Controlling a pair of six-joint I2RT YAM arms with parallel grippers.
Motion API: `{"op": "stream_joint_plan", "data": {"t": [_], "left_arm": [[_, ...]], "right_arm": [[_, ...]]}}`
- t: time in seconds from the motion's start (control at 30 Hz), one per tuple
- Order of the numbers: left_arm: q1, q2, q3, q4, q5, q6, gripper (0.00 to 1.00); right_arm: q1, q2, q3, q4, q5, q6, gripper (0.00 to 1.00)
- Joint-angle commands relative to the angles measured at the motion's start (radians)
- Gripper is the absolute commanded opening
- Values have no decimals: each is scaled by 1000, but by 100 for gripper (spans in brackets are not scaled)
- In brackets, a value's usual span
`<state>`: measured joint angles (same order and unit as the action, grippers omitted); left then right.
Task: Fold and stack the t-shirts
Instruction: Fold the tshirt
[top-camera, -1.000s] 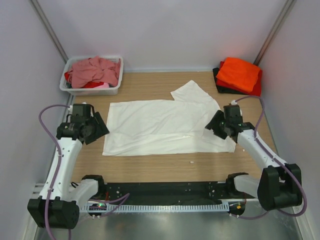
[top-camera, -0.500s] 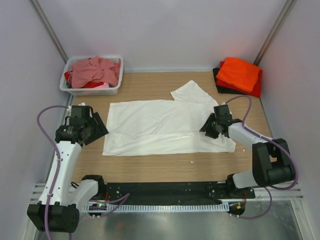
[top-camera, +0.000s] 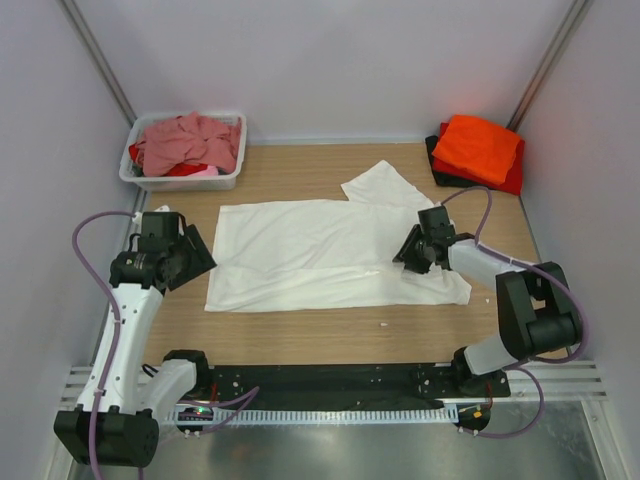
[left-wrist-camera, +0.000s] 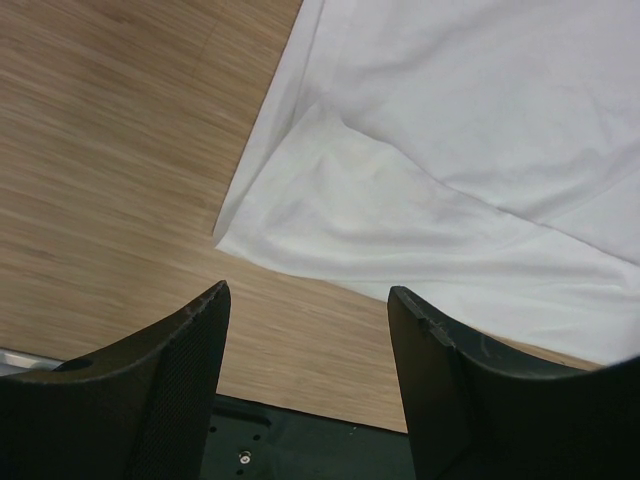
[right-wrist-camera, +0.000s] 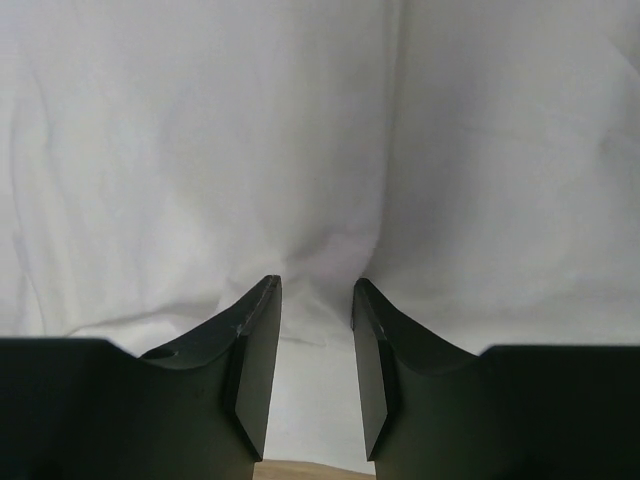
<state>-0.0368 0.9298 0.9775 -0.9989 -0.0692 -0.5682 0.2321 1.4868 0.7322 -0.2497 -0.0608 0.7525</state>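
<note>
A large white t-shirt lies spread flat mid-table, one sleeve pointing to the far right. My right gripper presses down on its right part; in the right wrist view the gripper is narrowed, with the white cloth puckered into a ridge between the tips. My left gripper hovers open just off the shirt's left edge; in the left wrist view it is empty above bare wood, the shirt's near-left corner ahead. An orange t-shirt tops a folded stack over red and black ones.
A white plastic tub at the far left holds a crumpled dusty-pink shirt and some red cloth. Grey walls close in both sides and the back. A black rail runs along the near edge.
My right gripper has moved left and farther onto the white shirt's right part and its jaws have narrowed on the cloth. The left arm has shifted only slightly.
</note>
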Motion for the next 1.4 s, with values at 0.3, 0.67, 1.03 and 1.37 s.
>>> {"op": "stream_joint_plan", "data": {"t": [0.3, 0.67, 1.03, 1.37], "left_arm": [[5, -22, 3, 20, -23, -1, 66], [5, -14, 3, 19, -23, -2, 66], [5, -5, 1, 20, -18, -7, 65], [5, -2, -2, 20, -23, -13, 65]], "right_arm": [[105, 150, 255, 35, -2, 61, 41], [92, 490, 798, -74, 18, -122, 52], [30, 915, 1585, -405, 286, -381, 73], [18, 1049, 1750, -379, 421, -458, 84]]}}
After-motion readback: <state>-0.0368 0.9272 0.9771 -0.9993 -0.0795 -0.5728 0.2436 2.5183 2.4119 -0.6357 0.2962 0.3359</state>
